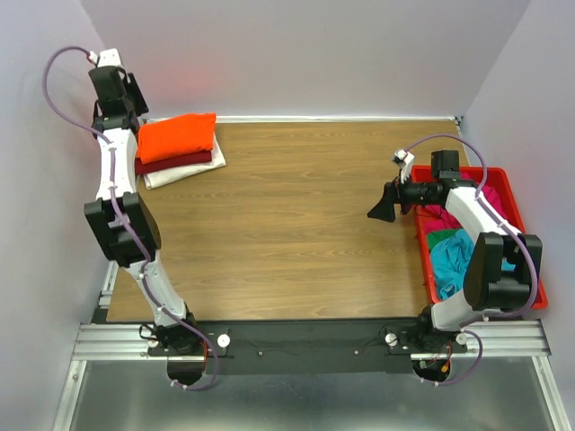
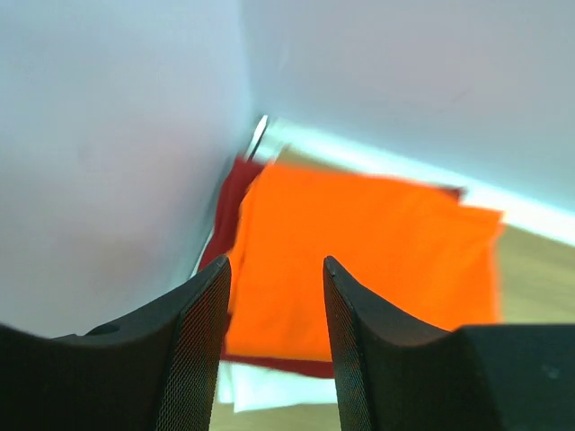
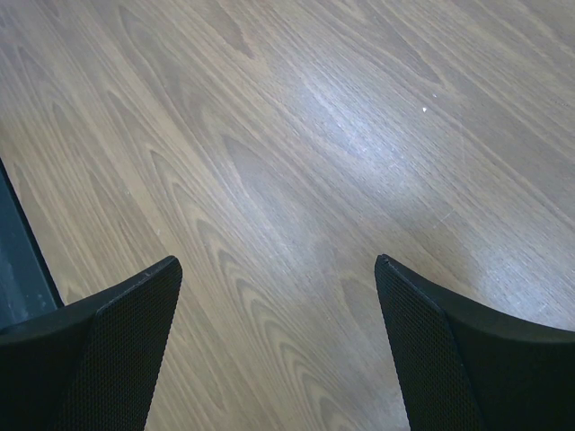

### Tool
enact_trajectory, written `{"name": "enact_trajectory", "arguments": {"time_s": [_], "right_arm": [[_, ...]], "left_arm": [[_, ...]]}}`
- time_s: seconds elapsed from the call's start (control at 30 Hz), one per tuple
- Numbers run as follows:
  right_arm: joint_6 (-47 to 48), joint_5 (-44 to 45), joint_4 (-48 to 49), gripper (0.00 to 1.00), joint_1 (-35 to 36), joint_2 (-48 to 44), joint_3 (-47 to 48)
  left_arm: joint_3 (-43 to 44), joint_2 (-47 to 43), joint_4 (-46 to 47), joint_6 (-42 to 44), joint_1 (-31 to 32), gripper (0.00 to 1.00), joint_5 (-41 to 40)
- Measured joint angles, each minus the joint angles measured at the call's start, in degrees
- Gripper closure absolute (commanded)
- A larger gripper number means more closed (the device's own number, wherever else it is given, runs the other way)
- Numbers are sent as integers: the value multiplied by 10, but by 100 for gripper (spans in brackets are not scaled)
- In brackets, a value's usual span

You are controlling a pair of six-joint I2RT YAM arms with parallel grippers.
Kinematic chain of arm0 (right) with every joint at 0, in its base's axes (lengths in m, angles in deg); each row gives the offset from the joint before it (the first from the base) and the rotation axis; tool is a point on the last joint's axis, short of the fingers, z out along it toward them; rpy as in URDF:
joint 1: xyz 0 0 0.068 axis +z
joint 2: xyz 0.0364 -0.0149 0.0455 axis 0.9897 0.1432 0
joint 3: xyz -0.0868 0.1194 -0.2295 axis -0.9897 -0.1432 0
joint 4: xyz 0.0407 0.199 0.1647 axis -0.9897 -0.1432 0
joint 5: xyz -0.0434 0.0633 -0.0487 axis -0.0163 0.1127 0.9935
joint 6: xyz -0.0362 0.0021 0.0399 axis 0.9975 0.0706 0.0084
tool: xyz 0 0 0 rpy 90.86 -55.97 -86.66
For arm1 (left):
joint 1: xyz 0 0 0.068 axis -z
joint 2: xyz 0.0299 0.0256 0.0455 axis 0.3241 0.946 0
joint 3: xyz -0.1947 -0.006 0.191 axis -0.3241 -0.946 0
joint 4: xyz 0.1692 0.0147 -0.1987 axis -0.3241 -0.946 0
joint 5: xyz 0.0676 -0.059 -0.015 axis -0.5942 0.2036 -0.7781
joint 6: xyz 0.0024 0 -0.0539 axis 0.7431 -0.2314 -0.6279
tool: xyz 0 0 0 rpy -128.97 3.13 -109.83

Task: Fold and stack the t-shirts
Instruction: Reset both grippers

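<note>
- Three are stacked in the far-left corner: the orange t-shirt (image 1: 177, 136) on the dark red t-shirt (image 1: 180, 162) on the white t-shirt (image 1: 184, 174). Your left gripper (image 2: 274, 262) hangs above, fingers partly apart, empty.
- Next, I judge, your right gripper (image 3: 278, 265), wide and empty over the bare table (image 3: 296, 135), must reach into the red tray (image 1: 512, 187) for the teal t-shirt (image 1: 446, 256) or the magenta t-shirt (image 1: 440, 218).
- Only the tray's wall stands between.

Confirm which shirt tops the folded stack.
The orange t-shirt: it lies folded on the dark red t-shirt, with the white t-shirt lowest. The teal t-shirt and magenta t-shirt sit crumpled in the red tray.
</note>
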Motion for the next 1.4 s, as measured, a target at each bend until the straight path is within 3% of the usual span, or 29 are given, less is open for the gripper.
{"name": "enact_trajectory", "arguments": {"time_s": [0.1, 0.17, 0.33, 0.5, 0.53, 0.9, 1.13, 1.4], "right_arm": [[1, 0, 0, 6, 0, 0, 0], [3, 4, 0, 6, 0, 0, 0], [16, 30, -2, 4, 0, -6, 0], [28, 77, -2, 0, -6, -35, 1], [29, 91, -2, 0, -9, -43, 2], [-43, 284, 20, 0, -14, -202, 20], [-173, 406, 53, 0, -15, -296, 21], [-295, 534, 80, 0, -15, -313, 19]], "left_arm": [[-24, -61, 33, 5, 4, 47, 36], [-62, -99, 55, 8, 4, 38, 57], [-235, -204, 98, 17, 10, 35, 101], [-362, -304, 106, 30, 75, 32, 106], [-377, -321, 105, 31, 84, 3, 110], [-522, -568, 153, 38, 116, 2, 119], [-595, -629, 174, 17, 116, 2, 122], [-608, -656, 176, 13, 116, 2, 140]]}}
